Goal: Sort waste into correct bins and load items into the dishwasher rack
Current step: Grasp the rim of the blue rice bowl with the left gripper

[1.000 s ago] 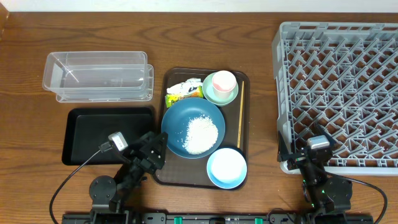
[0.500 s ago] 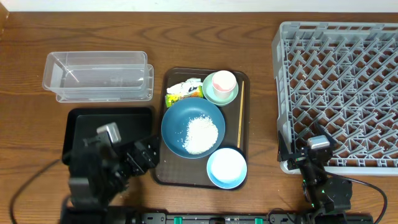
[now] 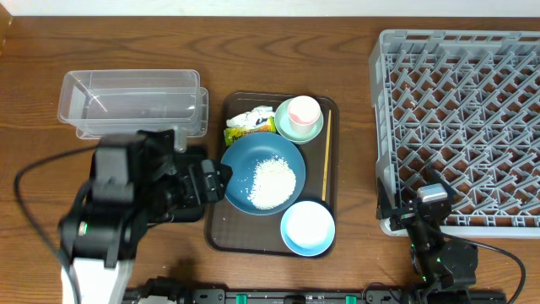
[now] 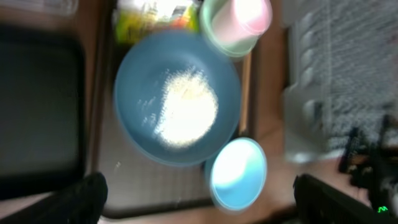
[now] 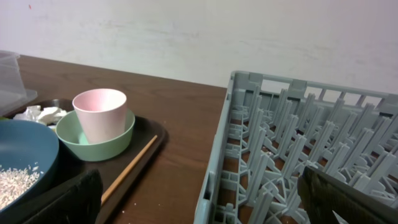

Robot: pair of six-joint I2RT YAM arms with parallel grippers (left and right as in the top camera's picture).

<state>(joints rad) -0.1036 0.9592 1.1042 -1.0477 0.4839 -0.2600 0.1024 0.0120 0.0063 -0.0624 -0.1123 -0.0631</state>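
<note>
L gripper (image 3: 213, 180) hung w/ fingers (image 4: 84, 198) spread wide and nothing btwn them, just beside the near rim of the blue plate (image 3: 253, 160). From its own view the plate lay right below and ahead. The rice (image 3: 275, 179) was heaped mid-plate. The wrapper (image 3: 250, 123) lay beyond the plate's far edge. The mint bowl (image 3: 295, 131), w/ the pink cup (image 3: 304, 111) standing in it, sat just beside the wrapper. The light blue bowl (image 3: 307, 228) sat below-right of the gripper, touching or nearly touching the plate. The black tray (image 4: 37, 106) lay right beside the gripper on its other side and looked bare. The clear tub (image 3: 126, 101) sat a bit further out, also w/o contents.

R gripper (image 3: 431, 199) was likewise spread and empty, parked at the near corner of the rack (image 3: 464, 118), well apart from the dishes.

Progress, as I judged it: nil. Both waste items were on the brown tray (image 3: 332, 181) w/ a wooden stick (image 3: 326, 165). No dish was in the rack, whose pegs showed nothing loaded. Left to do: rice and wrapper into bins, then plate, two bowls and cup into the rack. L gripper's spot suggested the plate or its rice came first.
</note>
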